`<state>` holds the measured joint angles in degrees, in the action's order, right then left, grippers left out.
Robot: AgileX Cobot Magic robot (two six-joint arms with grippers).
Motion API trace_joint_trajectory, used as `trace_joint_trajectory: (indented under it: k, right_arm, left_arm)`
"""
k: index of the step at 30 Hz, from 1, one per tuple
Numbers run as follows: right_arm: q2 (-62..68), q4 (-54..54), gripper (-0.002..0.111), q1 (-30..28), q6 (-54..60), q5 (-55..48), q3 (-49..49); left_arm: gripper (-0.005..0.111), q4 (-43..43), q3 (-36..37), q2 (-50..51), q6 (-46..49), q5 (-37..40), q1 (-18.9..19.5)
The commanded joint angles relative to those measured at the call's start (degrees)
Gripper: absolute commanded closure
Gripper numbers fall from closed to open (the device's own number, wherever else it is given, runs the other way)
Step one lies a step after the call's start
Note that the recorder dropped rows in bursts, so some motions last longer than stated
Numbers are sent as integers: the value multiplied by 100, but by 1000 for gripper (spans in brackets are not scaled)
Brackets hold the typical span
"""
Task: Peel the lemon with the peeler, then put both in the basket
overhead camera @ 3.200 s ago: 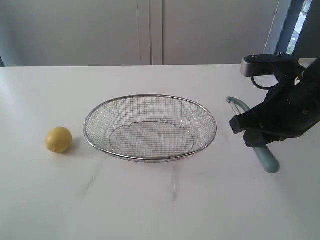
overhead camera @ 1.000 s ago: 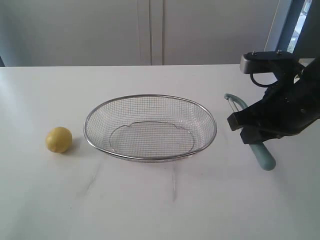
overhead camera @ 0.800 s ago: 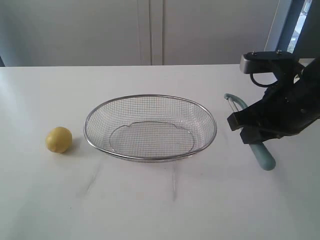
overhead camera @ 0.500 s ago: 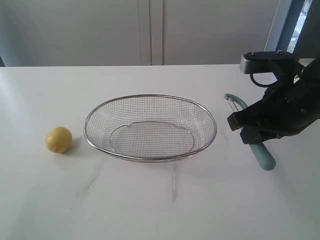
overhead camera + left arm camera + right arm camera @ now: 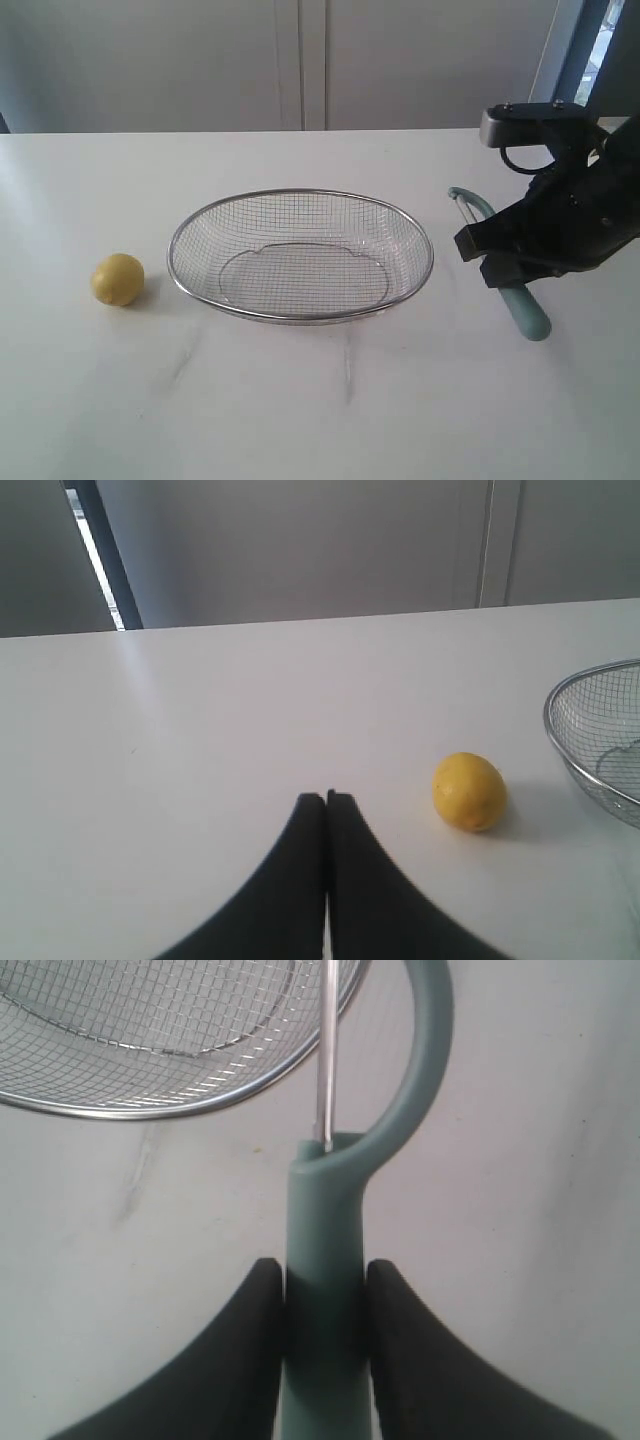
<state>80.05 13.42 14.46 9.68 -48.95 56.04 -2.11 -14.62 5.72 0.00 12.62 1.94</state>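
The yellow lemon (image 5: 118, 279) lies on the white table left of the wire-mesh basket (image 5: 300, 194); it shows in the left wrist view too, lemon (image 5: 469, 791), apart from my shut left gripper (image 5: 326, 797), which holds nothing. The teal-handled peeler (image 5: 527, 312) lies to the right of the basket, its curved blade head (image 5: 470, 203) pointing toward the back. My right gripper (image 5: 503, 279) is shut on the peeler's handle (image 5: 325, 1250), fingers pressed on both sides, with the basket's rim (image 5: 200, 1095) just beyond the blade.
A white table (image 5: 320, 400) carries everything. Grey cabinet doors (image 5: 300, 60) stand behind its far edge. The left arm is out of the exterior view.
Over the last three seconds the right gripper and peeler shifted slightly up and left; in the last second nothing has visibly moved.
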Motion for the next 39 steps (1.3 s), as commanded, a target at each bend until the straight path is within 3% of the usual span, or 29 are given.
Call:
trace_joint_trajectory:
  k: [1, 31, 39]
  right_arm:
    - [-62, 43, 108, -24, 82, 50, 17]
    - [-62, 174, 108, -24, 71, 72, 17]
    - [-62, 173, 108, -24, 60, 72, 17]
  left_arm:
    - [107, -49, -376, 251, 0, 520, 19]
    - [107, -37, -2207, 3292, 0, 2152, 19]
    - [107, -37, -2809, 4769, 0, 2583, 9]
